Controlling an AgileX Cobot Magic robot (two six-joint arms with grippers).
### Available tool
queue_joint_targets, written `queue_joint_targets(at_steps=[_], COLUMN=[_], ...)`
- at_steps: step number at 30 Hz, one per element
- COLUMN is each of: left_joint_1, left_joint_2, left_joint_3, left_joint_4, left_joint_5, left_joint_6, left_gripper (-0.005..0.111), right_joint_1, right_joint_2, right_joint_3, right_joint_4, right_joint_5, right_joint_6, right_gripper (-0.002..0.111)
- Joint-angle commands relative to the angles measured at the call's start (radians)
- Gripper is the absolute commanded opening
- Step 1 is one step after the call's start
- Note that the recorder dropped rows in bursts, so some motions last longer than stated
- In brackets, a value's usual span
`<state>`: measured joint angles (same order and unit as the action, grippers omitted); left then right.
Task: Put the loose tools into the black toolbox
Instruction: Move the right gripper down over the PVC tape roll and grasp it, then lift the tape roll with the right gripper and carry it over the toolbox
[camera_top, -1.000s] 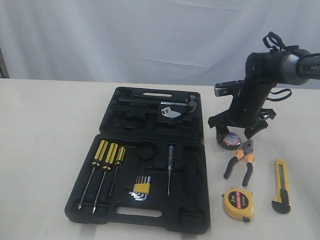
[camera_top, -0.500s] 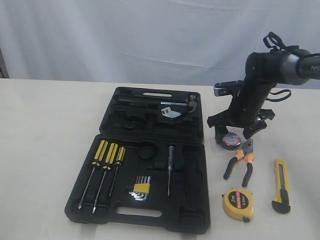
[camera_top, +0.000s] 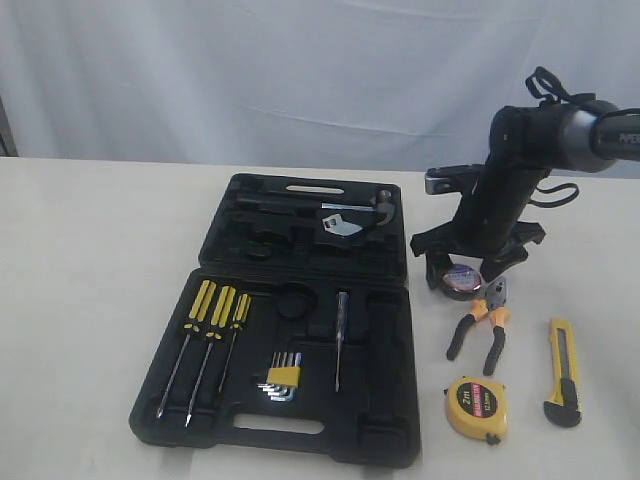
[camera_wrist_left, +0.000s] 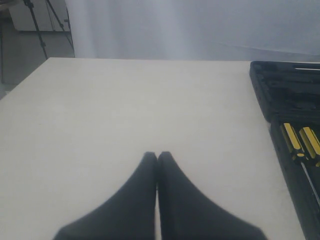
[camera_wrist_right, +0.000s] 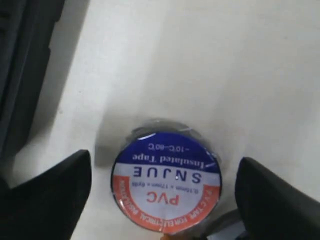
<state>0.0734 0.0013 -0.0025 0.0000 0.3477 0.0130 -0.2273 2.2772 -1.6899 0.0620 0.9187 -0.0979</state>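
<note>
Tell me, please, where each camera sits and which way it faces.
Exterior: above the table, facing black toolbox, pliers, tape measure, utility knife, right arm.
Left wrist: low, looking across the table past shut fingers.
Right wrist: straight down on the tape roll between open fingers.
Shared: exterior and right wrist both show the tape roll.

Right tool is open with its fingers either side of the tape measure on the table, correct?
Not the tape measure: the open right tool has its fingers either side of the black tape roll on the table, as the right wrist view shows.
</note>
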Motion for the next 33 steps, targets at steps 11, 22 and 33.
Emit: queue_joint_targets(at_steps=[11, 22, 33], left_joint_1=[-0.005, -0.005, -0.005], left_joint_2=[-0.001, -0.001, -0.001], left_joint_3=[0.003, 0.003, 0.003], left_joint_4=[0.000, 0.000, 0.000], left_joint_5=[-0.005, -0.005, -0.005], left_joint_6=[-0.006, -0.006, -0.006], left_gripper=[0.000, 0.000, 0.000], right_joint_1=[0.000, 0.000, 0.138], right_joint_2=[-0.003, -0.089, -0.142], right_joint_3=[-0.007, -0.111, -0.124], right_joint_4=[0.004, 0.039, 0.094], right_joint_5=[0.031, 0.296, 0.302], right_joint_6=[-0.004, 0.007, -0.001], right_gripper=[0.018, 0.018, 0.018])
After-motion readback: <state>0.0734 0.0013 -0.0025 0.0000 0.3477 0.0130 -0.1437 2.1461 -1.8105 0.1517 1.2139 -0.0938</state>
